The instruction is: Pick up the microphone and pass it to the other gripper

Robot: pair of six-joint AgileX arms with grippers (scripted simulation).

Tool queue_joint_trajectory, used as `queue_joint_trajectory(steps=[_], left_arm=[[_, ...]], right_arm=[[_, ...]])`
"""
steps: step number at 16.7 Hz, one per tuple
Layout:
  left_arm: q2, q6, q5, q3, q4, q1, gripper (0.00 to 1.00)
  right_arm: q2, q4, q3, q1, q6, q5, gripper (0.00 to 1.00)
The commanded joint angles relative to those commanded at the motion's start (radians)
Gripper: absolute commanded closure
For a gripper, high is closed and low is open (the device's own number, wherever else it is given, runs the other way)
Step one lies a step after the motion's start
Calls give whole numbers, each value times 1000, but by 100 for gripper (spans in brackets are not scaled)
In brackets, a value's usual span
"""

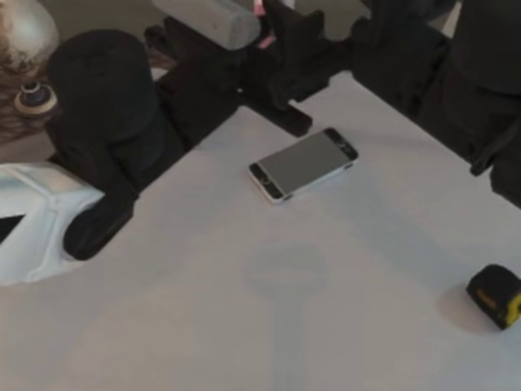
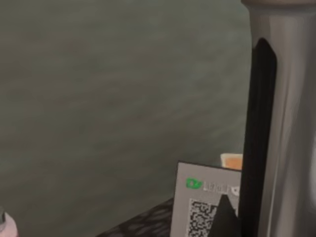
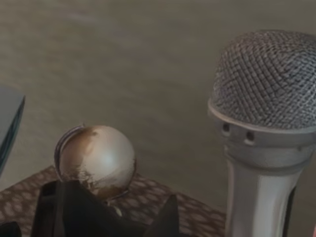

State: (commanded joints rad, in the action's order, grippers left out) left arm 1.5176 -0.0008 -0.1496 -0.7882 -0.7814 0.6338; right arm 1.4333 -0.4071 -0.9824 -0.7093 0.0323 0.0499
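The microphone is held in the air above the table's far edge, close under the top camera. Its silver handle with a black stripe fills one side of the left wrist view, right against a dark fingertip. My left gripper is shut on the handle. The grey mesh head stands upright in the right wrist view. My right gripper is open beside it, with nothing between its fingers. In the top view the right gripper faces the left one from the right.
On the white table a smartphone lies at the middle back and a black-and-yellow tape measure sits at the right edge. A brown globe and a white object are at the far left.
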Motion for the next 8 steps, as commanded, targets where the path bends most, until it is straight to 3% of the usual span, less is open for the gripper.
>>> queue_joint_trajectory(steps=[8], left_arm=[[0, 0, 0, 0, 0, 0, 100]], right_arm=[[135, -34, -104, 8, 0, -7, 0]])
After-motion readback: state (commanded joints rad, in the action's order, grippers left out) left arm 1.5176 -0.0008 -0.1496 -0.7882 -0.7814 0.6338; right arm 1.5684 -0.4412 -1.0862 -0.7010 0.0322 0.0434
